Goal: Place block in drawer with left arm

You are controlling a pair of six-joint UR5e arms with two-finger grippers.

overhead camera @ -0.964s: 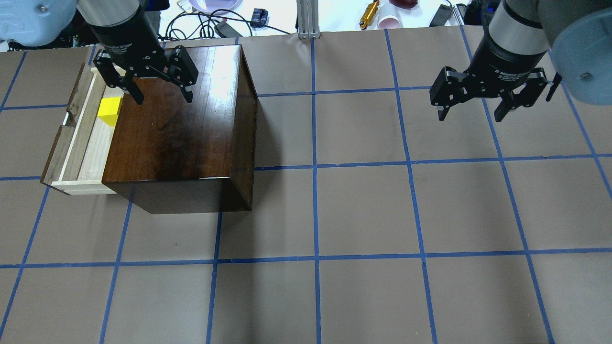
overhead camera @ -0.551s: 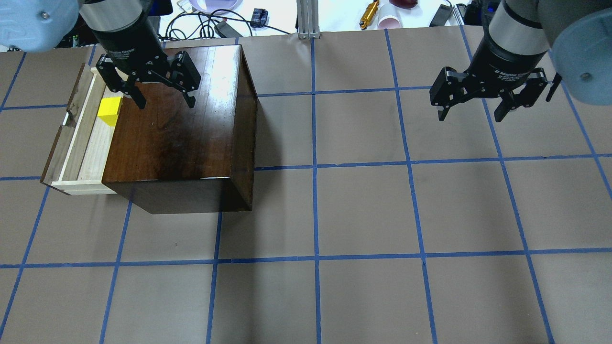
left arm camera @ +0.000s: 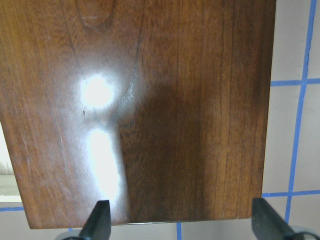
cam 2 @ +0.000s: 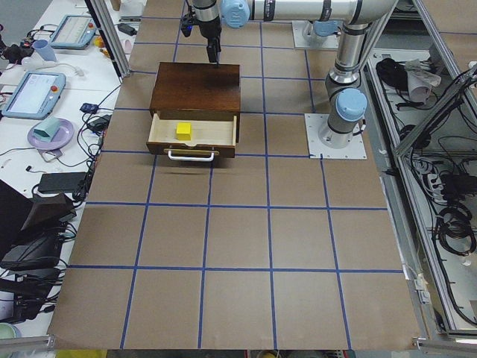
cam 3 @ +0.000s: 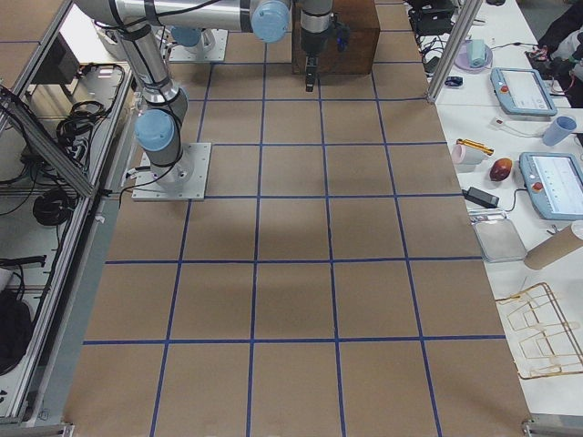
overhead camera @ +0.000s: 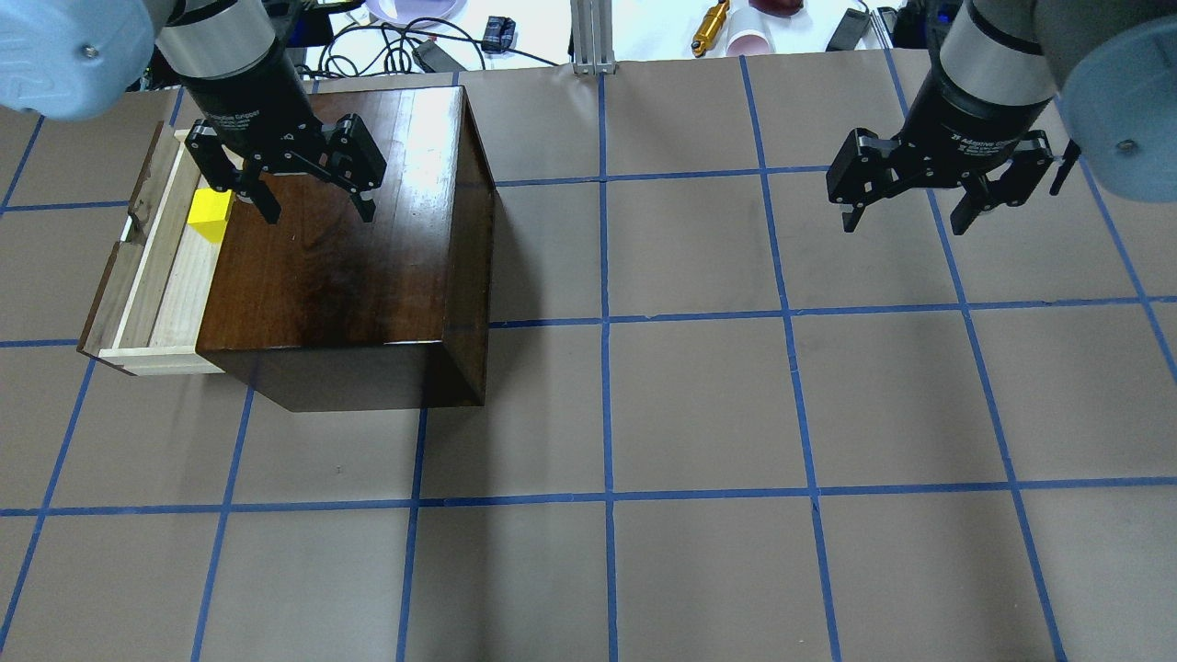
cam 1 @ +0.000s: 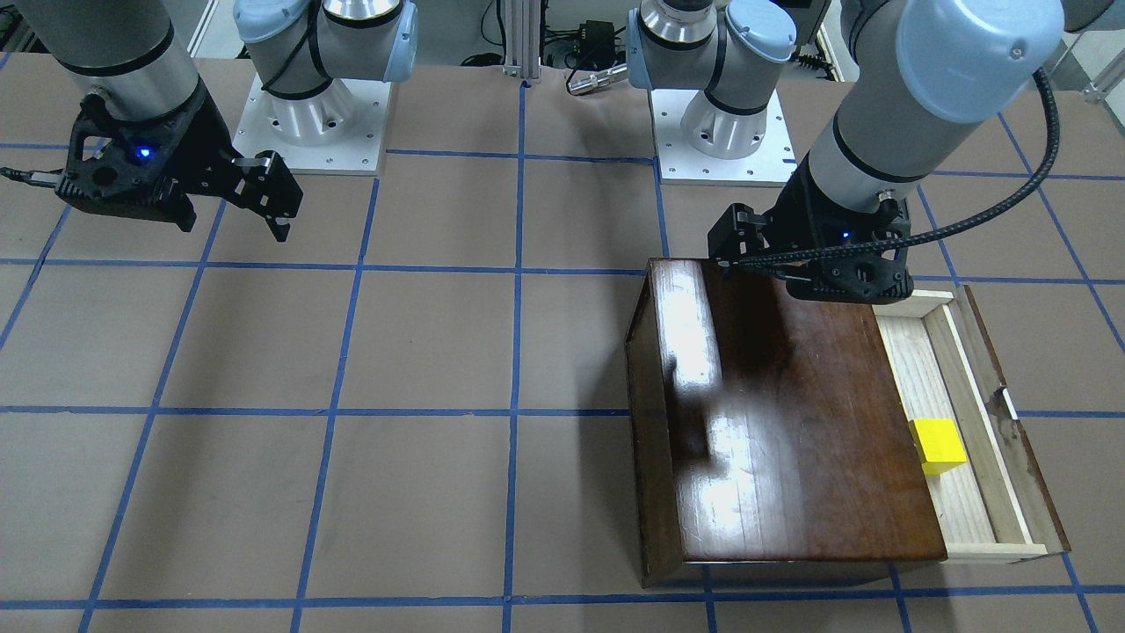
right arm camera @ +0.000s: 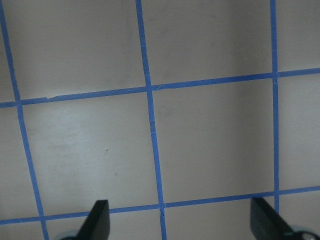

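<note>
Left gripper (overhead camera: 320, 213): drifting nearer over cabinet (overhead camera: 349, 276), spread wide, empty
Block (overhead camera: 210, 213): sitting in drawer (overhead camera: 152, 276)
Right gripper (overhead camera: 903, 225): hovering, spread wide

Your left arm (cam 1: 879, 132) and right arm (cam 1: 114, 35) are silver-grey with light blue joint caps; a thick black braided cable (cam 1: 1055, 145) loops from the left wrist.

Only legible text: small white print reading roughly "Adaptive Gripper" on the black body of the left gripper (overhead camera: 320, 217), upper left of the overhead view, and the same on the right gripper (overhead camera: 902, 229), upper right; anything else is too small to read.
</note>
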